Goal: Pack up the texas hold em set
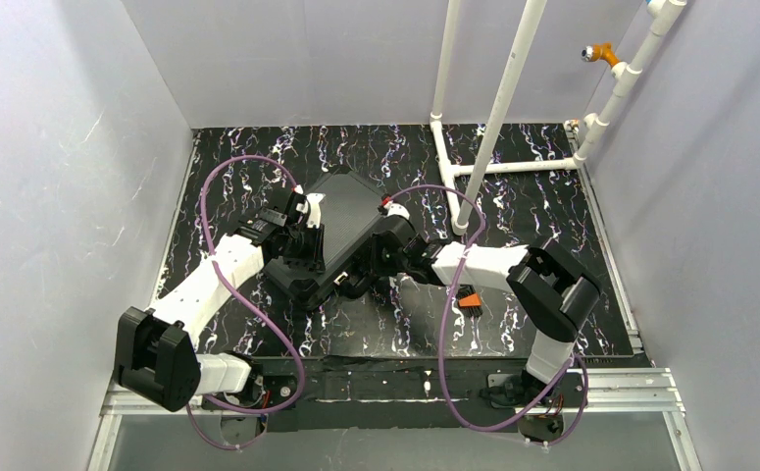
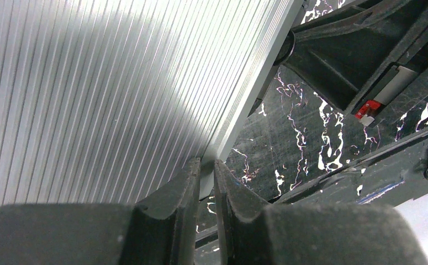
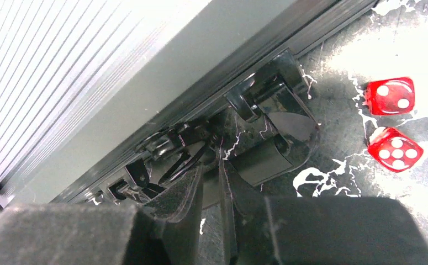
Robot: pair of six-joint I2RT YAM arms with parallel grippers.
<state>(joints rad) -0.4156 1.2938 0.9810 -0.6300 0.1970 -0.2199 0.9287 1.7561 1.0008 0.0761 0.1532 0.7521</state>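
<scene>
**Closed case mid-table, a pincer at each side of it**

The left gripper (image 2: 207, 165) is pressed almost together, with only a slit between its fingers, and seems to nip the pale edge strip of the case (image 1: 341, 221). The case lies shut at the middle of the table (image 1: 513, 206), between the two arms. It looks rigid and probably heavy, and its ribbed metal panel is likely slick, so the rim or hardware are better places to hold. The right gripper (image 3: 211, 165) is likewise nearly closed, with its tips at a latch (image 3: 272, 110); whether it pinches anything I cannot tell. Two red dice (image 3: 389, 95) lie loose just beside it
</scene>
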